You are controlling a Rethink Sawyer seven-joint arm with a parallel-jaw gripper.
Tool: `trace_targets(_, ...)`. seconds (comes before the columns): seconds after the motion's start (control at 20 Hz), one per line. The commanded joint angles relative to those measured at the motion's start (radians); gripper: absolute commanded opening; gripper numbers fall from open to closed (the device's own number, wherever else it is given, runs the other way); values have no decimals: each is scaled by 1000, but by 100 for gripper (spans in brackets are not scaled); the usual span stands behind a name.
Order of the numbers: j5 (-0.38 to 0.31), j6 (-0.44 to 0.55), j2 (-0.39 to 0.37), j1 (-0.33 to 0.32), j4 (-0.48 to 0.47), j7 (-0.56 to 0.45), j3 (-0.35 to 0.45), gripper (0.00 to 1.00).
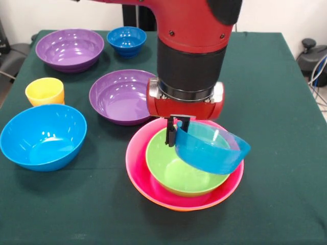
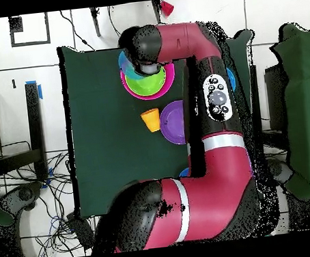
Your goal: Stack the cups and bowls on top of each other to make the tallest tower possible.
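Note:
My gripper [image 1: 173,139] is shut on the rim of a teal bowl [image 1: 212,150], which hangs tilted just above the tower. The tower is a green bowl [image 1: 176,171] nested in a large pink bowl [image 1: 137,163], with an orange rim [image 1: 173,207] showing under it. In the overhead view the teal bowl [image 2: 124,63] sticks out from under the arm, over the green bowl [image 2: 150,86] and pink bowl [image 2: 171,84]; the gripper itself is hidden there. A yellow cup [image 1: 45,92] stands upright at the left; the cup [image 2: 150,119] seen from overhead is another, orange one.
On the green cloth lie a light blue bowl [image 1: 43,135] at the front left, a purple bowl [image 1: 122,97] beside the tower, a second purple bowl [image 1: 70,48] at the back left and a small dark blue bowl [image 1: 126,40] to the right of it.

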Motion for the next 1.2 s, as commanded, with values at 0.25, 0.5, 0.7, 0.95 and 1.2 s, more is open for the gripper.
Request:
trace_targets(0.25, -57, -120, 42, -61, 139, -215, 37, 0)
trace_targets(0.5, -60, -151, 76, -81, 135, -225, 48, 0)
trace_targets(0.7, -69, -198, 100, -85, 142, -206, 45, 0)
trace_targets(0.95, -77, -236, 104, -88, 158, -198, 38, 0)
trace_targets(1.2, -101, -282, 83, -63, 168, -176, 16, 0)
